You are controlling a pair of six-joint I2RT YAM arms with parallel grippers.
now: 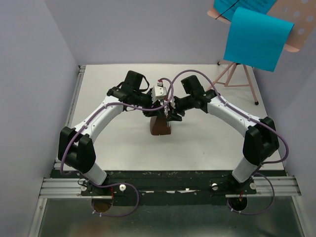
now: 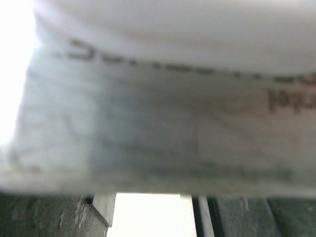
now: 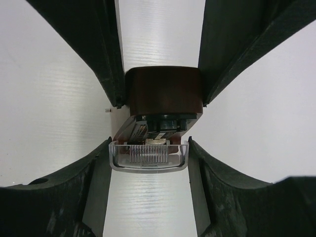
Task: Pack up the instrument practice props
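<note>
Block: glossy dark-brown wedge (image 3: 164, 91) with a clear ribbed cover (image 3: 148, 157), mid-table (image 1: 207, 143).
Right claw (image 3: 162, 102): I see its black fingers clamping the block's clear cover.
Left claw (image 1: 154, 104): clamping the block's sides.
Stand (image 1: 237, 74): pink, perforated, far right, bearing a blue sheet (image 1: 256, 39).

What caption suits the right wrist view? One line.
Right gripper pinching the dark-brown block's clear ribbed cover over the white table.

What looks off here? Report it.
The blue paper sheet hangs crooked off the pink music stand, far right, overhanging its lower edge. The left wrist view is filled by something blurred, too close to identify.
</note>
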